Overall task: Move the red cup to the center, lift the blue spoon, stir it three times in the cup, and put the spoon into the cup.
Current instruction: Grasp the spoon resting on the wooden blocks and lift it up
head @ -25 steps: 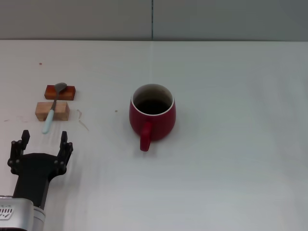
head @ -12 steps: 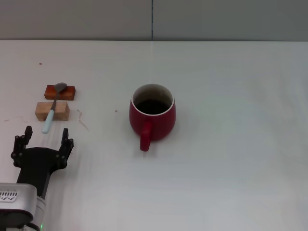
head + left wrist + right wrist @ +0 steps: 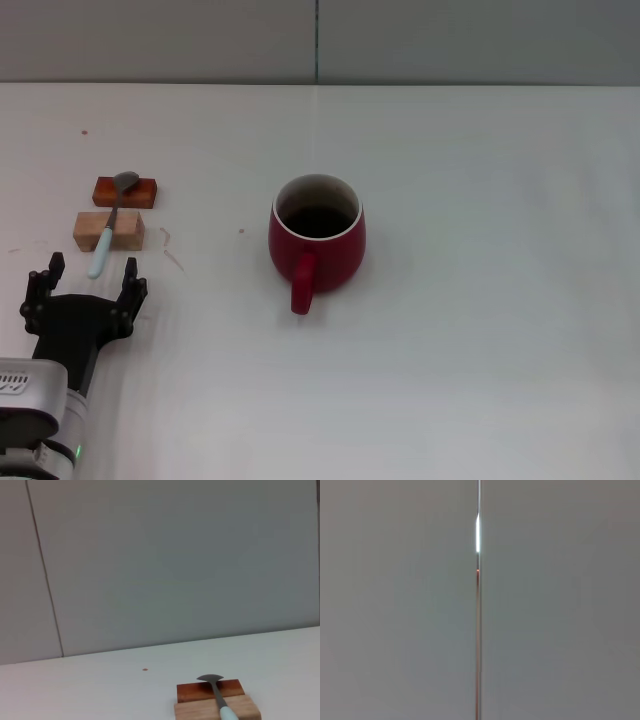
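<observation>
The red cup (image 3: 317, 243) stands upright near the middle of the white table, handle toward me, dark inside. The blue spoon (image 3: 109, 228) lies at the far left across two small wooden blocks, its grey bowl on the orange-red block (image 3: 126, 191) and its pale handle over the tan block (image 3: 108, 230). The left wrist view shows the spoon (image 3: 220, 700) and both blocks ahead. My left gripper (image 3: 86, 283) is open just in front of the spoon handle's tip, empty, fingers pointing at it. My right gripper is out of view.
A grey wall runs behind the table's far edge (image 3: 320, 84). The right wrist view shows only that wall with a vertical seam (image 3: 478, 630). White tabletop (image 3: 500, 300) stretches to the right of the cup.
My left gripper has moved forward toward the spoon handle, staying open. The cup, spoon and blocks have not moved.
</observation>
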Available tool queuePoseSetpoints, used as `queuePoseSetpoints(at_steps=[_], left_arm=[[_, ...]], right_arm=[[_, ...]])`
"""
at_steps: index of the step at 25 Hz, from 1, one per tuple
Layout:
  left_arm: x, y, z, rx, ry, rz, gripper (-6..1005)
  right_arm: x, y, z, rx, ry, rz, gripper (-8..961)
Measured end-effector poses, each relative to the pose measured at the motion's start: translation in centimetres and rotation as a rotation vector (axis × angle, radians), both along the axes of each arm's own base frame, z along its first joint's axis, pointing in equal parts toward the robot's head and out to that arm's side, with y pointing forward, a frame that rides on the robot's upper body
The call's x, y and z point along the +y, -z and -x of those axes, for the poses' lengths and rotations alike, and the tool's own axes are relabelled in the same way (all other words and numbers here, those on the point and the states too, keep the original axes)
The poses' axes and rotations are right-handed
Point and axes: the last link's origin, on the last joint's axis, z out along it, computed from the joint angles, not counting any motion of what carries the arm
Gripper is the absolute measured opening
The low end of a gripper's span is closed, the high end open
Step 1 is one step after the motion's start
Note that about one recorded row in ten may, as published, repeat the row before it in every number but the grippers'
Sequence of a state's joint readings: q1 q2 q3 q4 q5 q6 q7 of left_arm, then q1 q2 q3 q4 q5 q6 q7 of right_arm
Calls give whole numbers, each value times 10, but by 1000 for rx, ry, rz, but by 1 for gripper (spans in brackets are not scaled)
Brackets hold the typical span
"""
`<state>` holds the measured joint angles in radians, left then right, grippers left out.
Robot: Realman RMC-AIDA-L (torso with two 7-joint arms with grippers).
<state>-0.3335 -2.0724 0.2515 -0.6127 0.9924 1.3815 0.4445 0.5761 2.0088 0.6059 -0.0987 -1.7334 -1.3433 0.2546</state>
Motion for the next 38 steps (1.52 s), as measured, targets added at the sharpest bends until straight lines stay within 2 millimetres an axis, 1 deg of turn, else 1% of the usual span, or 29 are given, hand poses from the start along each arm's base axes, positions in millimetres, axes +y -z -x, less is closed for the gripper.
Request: queuePoseSetpoints(at_steps=[10, 18, 25, 37, 38], left_arm=[[13, 0, 1, 10, 14, 18, 819], [17, -1, 0, 22, 34, 26, 819], [24, -1, 0, 27, 32, 34, 818], [24, 1, -2, 28, 45, 49, 818], [24, 1, -2, 28, 47, 48, 774]], right_arm=[[-9, 7, -5, 10, 15, 3, 646], [-14, 10, -6, 15, 18, 4, 646], [-15, 12, -7, 17, 19, 4, 646], [-17, 12, -8, 18, 23, 4, 646], [-17, 12, -8, 18, 23, 4, 646]])
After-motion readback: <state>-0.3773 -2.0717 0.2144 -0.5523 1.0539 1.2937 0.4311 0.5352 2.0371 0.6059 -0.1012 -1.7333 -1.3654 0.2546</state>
